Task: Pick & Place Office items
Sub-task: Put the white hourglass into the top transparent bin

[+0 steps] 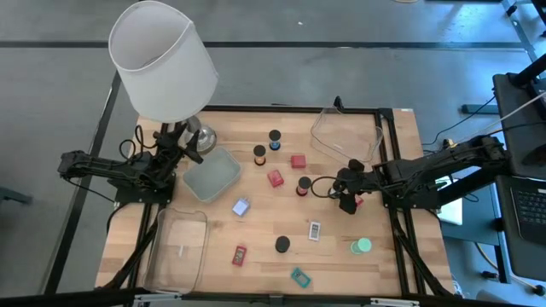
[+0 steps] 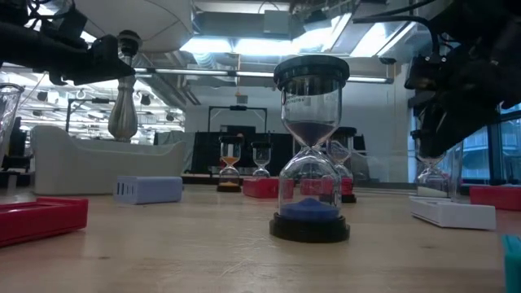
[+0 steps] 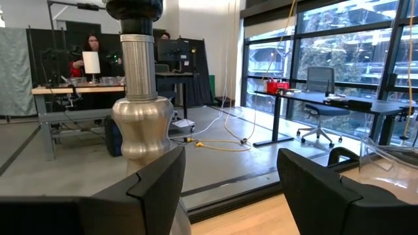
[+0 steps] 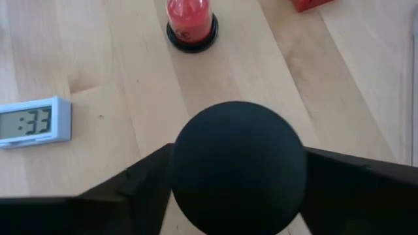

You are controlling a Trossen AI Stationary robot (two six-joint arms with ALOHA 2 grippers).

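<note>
High view: lamp (image 1: 162,60) overhangs left gripper (image 1: 177,141).

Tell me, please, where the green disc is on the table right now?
In the high view the green disc lies near the table's front right corner, just right of the white-labelled piece and in front of the right gripper.

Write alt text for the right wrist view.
The right claw closes around the round black cap of a sand timer, seen from directly above the wooden table. Beyond it stand a red sand timer and a small white digital clock.
</note>
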